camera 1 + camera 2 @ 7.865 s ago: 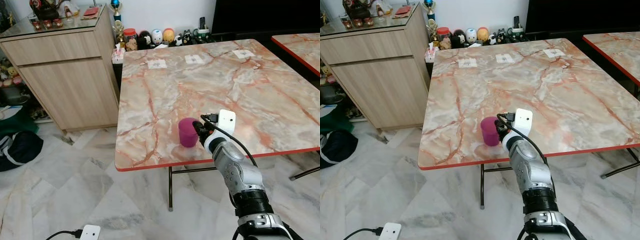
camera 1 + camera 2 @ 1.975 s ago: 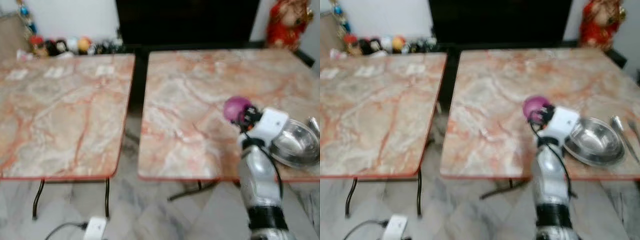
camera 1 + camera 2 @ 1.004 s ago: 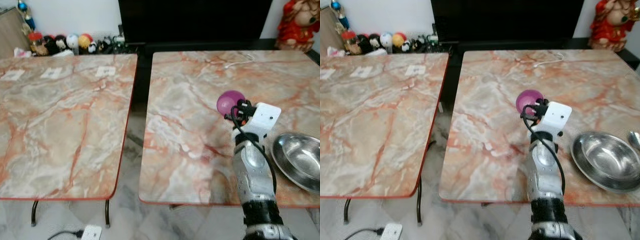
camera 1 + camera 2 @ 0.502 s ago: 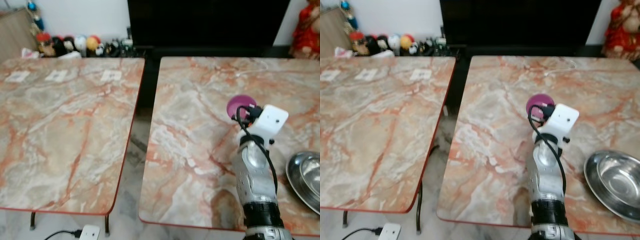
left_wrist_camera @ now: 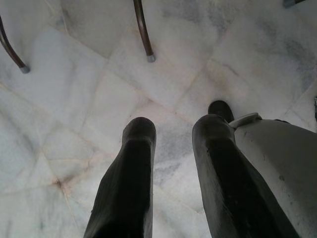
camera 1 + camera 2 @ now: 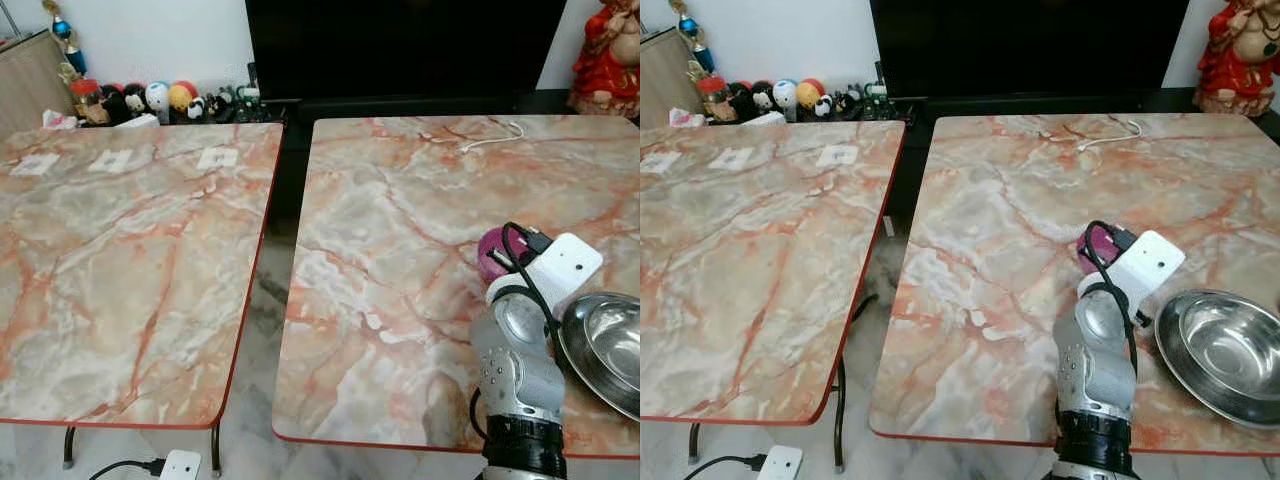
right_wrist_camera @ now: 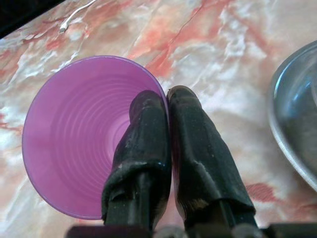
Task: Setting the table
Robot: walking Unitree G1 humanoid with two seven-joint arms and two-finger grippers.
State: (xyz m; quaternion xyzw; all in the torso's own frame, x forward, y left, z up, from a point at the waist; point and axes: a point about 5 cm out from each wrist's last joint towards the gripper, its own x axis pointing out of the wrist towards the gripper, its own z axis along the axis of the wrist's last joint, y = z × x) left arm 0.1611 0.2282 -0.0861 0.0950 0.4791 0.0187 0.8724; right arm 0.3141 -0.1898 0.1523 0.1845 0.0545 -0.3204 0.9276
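Note:
A purple plastic cup point(image 7: 74, 134) is pinched at its rim by my right gripper point(image 7: 166, 99), one black finger inside and one outside. From the head, the cup point(image 6: 492, 252) shows low over the right marble table point(image 6: 400, 200), half hidden behind my white wrist camera. I cannot tell whether it touches the tabletop. A steel bowl point(image 6: 605, 345) lies on the same table, just right of the cup. My left gripper point(image 5: 176, 129) hangs idle and open over the floor.
A second marble table point(image 6: 120, 250) stands to the left, across a narrow gap. A white cable point(image 6: 490, 135) lies at the right table's far edge. Toys point(image 6: 150, 98) and a dark TV unit point(image 6: 400, 40) line the back wall. My left wrist camera hangs over the floor.
The view has shifted as I turned from the left table to the right one. My right arm has brought the cup higher and closer to the steel bowl.

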